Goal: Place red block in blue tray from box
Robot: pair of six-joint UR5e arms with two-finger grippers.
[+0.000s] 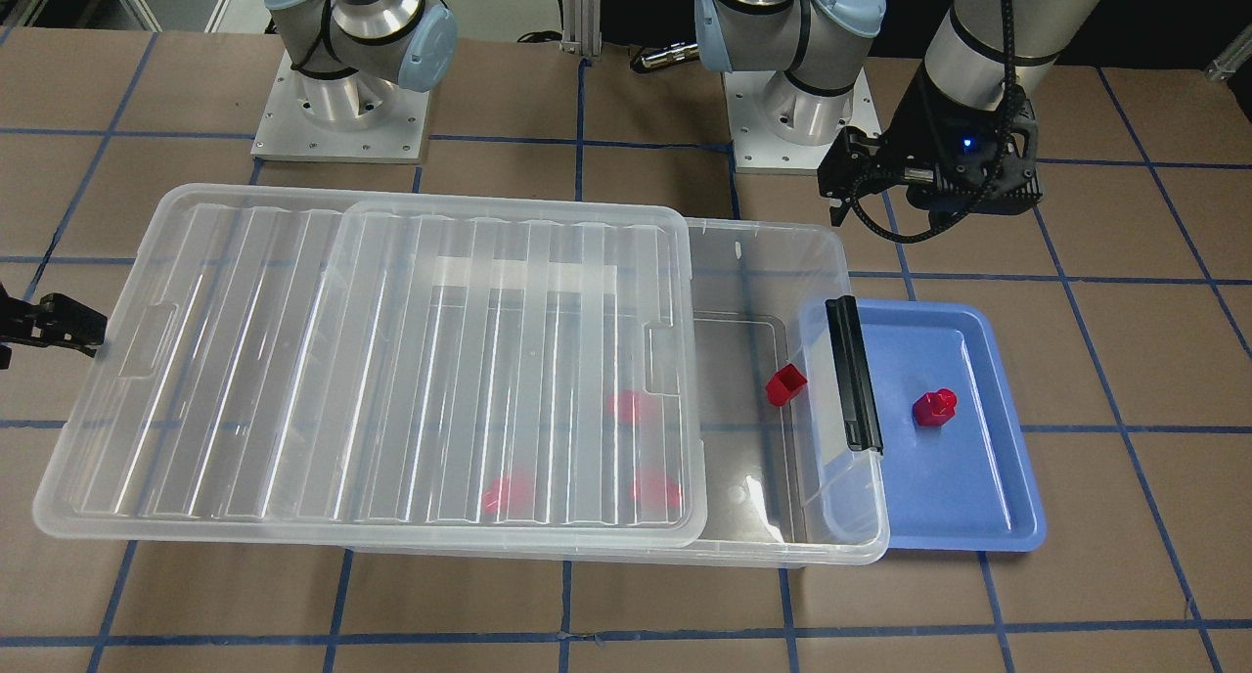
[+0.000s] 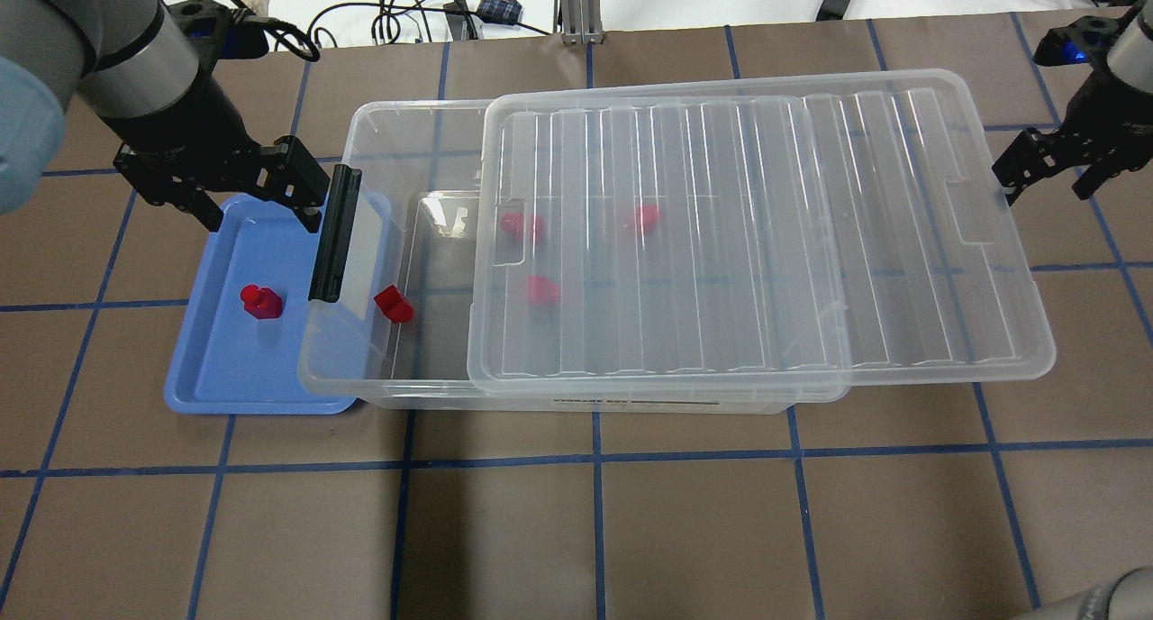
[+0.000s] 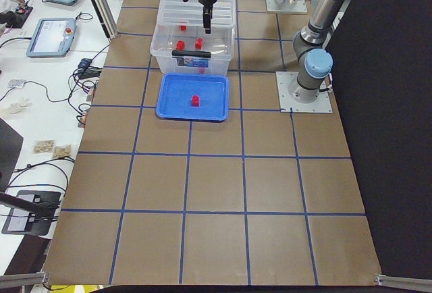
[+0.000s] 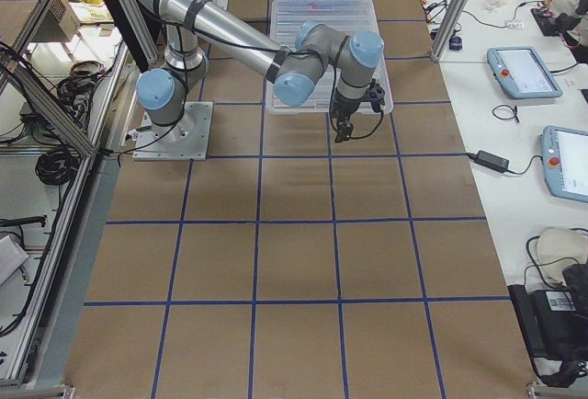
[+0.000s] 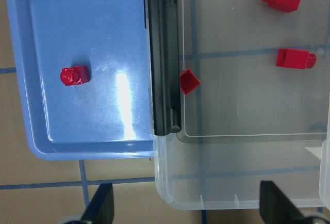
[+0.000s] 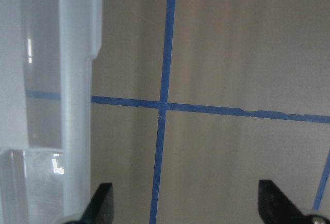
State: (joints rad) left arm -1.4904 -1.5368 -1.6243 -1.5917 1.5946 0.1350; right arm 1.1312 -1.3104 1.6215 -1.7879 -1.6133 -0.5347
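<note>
A small red block [image 1: 934, 407] with a round stud sits upright near the middle of the blue tray [image 1: 963, 492], touching nothing else. The tray lies against the latch end of the clear box [image 1: 849, 526], whose black latch bar [image 1: 854, 373] runs along that edge. The ribbed lid [image 1: 391, 360] is offset toward the robot's right, leaving the latch end uncovered – a red hollow piece [image 1: 785, 383] lies there. The left gripper [image 2: 261, 210] hovers over the tray's far edge, jaws spread wide and empty. The right gripper [image 2: 1045, 183] hangs past the lid's other end – jaws likewise spread, holding nothing.
</note>
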